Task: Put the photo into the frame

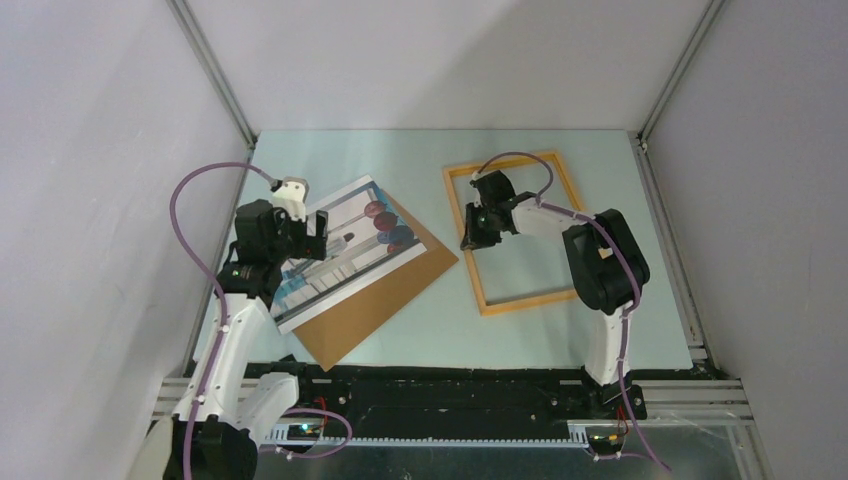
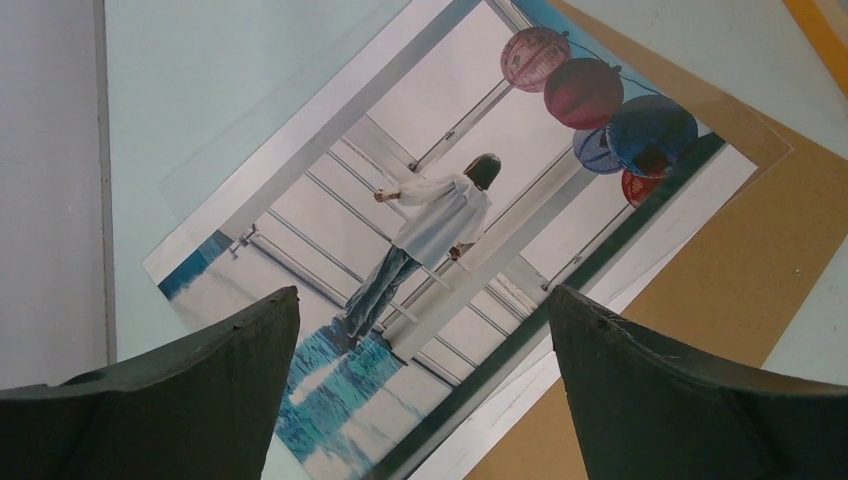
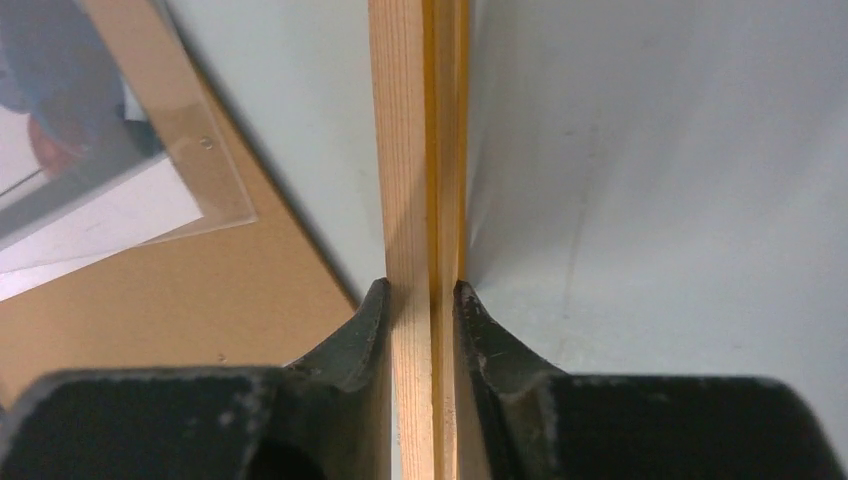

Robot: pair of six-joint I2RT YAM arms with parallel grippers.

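Observation:
The photo [image 1: 352, 243] lies face up, turned at an angle, on a plain brown backing board [image 1: 390, 292] at the table's left. In the left wrist view the photo [image 2: 440, 230] shows the person and the red and blue balls. My left gripper [image 1: 316, 236] is open and empty, and its fingers [image 2: 250, 360] hang over the photo's lower part. The orange-yellow frame [image 1: 530, 300] lies right of centre. My right gripper [image 1: 476, 238] is shut on the frame's left rail [image 3: 415, 150], with a finger on each side of it.
A clear pane [image 3: 215, 185] lies over the photo, and its corner juts onto the backing board [image 3: 150, 300]. White walls and aluminium posts [image 1: 215, 75] close in the pale table [image 1: 560, 345]. A black strip runs along the near edge.

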